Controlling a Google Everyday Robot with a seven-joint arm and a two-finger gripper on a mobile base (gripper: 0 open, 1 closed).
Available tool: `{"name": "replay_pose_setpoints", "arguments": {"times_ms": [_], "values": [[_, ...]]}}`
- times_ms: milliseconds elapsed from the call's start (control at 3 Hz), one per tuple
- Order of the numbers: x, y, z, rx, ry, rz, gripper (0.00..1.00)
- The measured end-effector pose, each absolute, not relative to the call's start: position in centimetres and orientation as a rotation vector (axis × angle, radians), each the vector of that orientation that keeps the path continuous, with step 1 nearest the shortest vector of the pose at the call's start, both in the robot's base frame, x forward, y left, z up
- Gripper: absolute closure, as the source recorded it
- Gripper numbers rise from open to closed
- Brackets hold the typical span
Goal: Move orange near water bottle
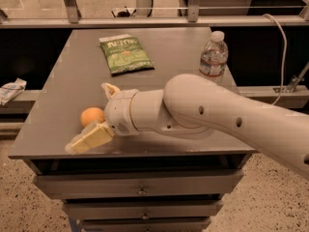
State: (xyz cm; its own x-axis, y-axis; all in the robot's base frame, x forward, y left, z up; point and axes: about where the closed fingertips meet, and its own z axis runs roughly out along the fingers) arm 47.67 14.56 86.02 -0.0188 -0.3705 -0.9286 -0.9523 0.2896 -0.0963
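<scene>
End effector (87, 119) around orange (92, 115), grey tabletop (63, 83)

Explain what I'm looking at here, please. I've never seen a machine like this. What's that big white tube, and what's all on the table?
That white tube is a robot arm, reaching in from the right. At its tip is the gripper, two pale fingers that work like tongs. There is only one picture, from a camera looking down at a grey table with drawers underneath. On the table are an orange near the front left, a green snack bag lying at the back, and a water bottle standing at the back right. The gripper is open, one finger on each side of the orange, which rests on the table. Nothing is held yet.
</scene>
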Motion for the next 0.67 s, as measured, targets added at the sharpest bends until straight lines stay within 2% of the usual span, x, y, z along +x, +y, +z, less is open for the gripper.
{"name": "replay_pose_setpoints", "arguments": {"times_ms": [333,667], "values": [[48.54,14.32,84.99,-1.226,1.575,0.729,0.00],[48.93,14.23,84.36,-1.208,1.577,0.723,0.15]]}}
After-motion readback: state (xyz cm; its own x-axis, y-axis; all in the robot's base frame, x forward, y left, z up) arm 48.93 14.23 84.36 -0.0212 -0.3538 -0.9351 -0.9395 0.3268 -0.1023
